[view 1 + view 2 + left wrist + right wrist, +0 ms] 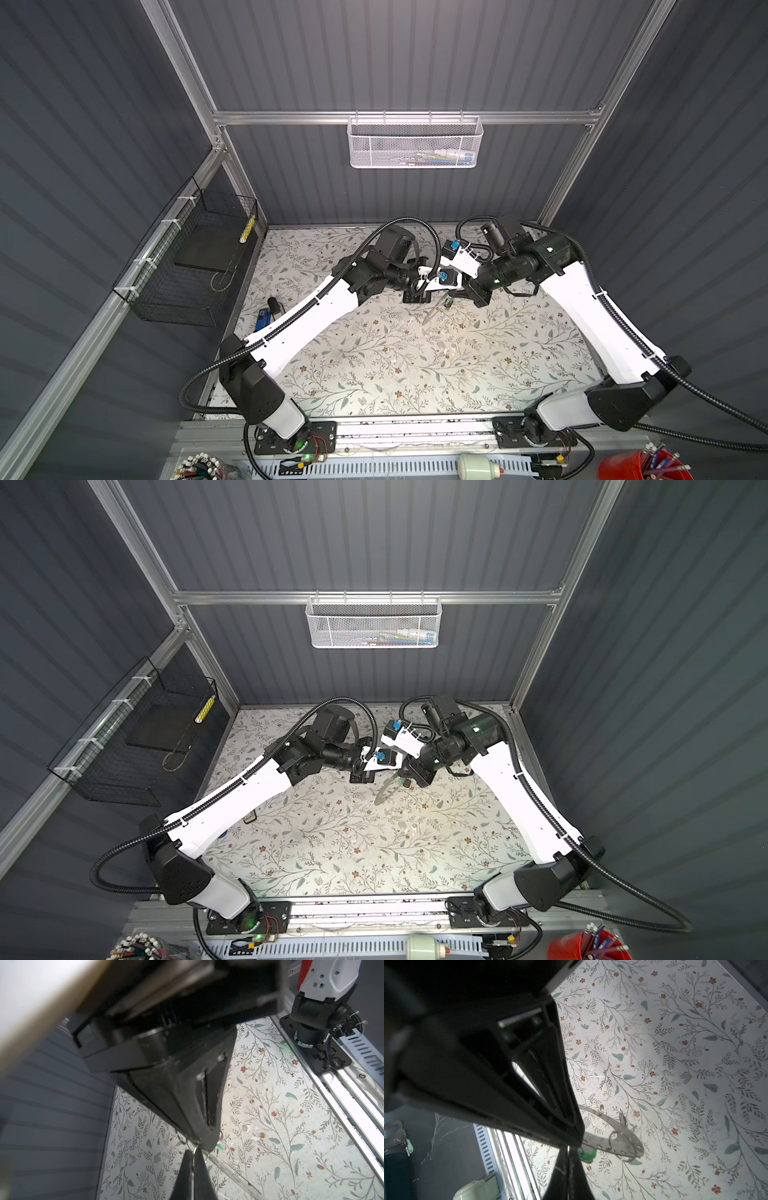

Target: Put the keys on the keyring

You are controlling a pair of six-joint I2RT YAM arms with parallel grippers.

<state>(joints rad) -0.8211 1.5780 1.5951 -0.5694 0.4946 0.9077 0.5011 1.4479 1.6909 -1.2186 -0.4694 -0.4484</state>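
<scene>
**A:** Where is the keyring (623, 1141)?

**B:** It is lifted off the floral table (374, 374), out in front of the white mesh basket (415, 143). It hangs tilted between the two arms. In both top views it shows as a thin grey sliver.

**A:** What is the right gripper (568, 1155) doing?

**B:** It is clenched. Its tips sit at the keyring's rim and seem to pinch the plate there. The body of the other gripper covers the exact contact in the right wrist view.

**A:** And the left gripper (194, 1153)?

**B:** It is closed tight as well. It nips one small wire loop (195, 1148) at the keyring's edge. Seen from the basket, it comes in from the opposite side to the right one, and the two sets of tips nearly meet.

**A:** Can you see any of the keys?

**B:** The green tag (587, 1153) hangs just under the keyring, right beside the right gripper's tips. It is also in front of the basket and off the table.
</scene>
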